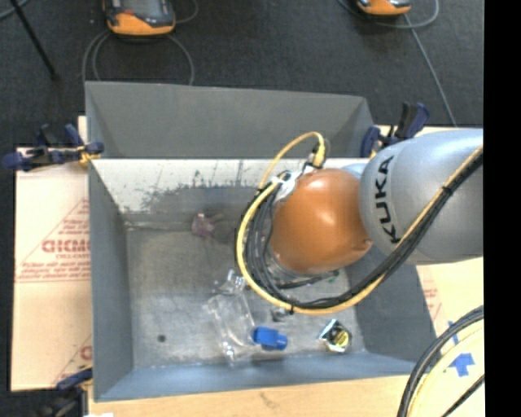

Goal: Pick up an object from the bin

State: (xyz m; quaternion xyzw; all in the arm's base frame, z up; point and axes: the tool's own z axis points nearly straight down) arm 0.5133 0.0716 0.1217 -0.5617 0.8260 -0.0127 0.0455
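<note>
- In the camera view, the arm's orange cover (pixel 317 220) hangs over the right middle of the bin (pixel 146 269). Nobody can tell if the gripper under it is open or closed.
- Close by, near the front wall, lie a clear plastic wrap (pixel 230 319) and a small blue piece (pixel 269 338).
- A good grab would come straight down on just one thing.

Back and to the left of the claw I can see a small mauve lump (pixel 203 223), possibly some crumpled soft scrap. Further left and toward the camera sits a dark speck (pixel 161 339). Well behind the claw, on the dark floor (pixel 244 41), lies an orange-and-black device (pixel 140 16) off left, its twin (pixel 383 6) off right.
</note>
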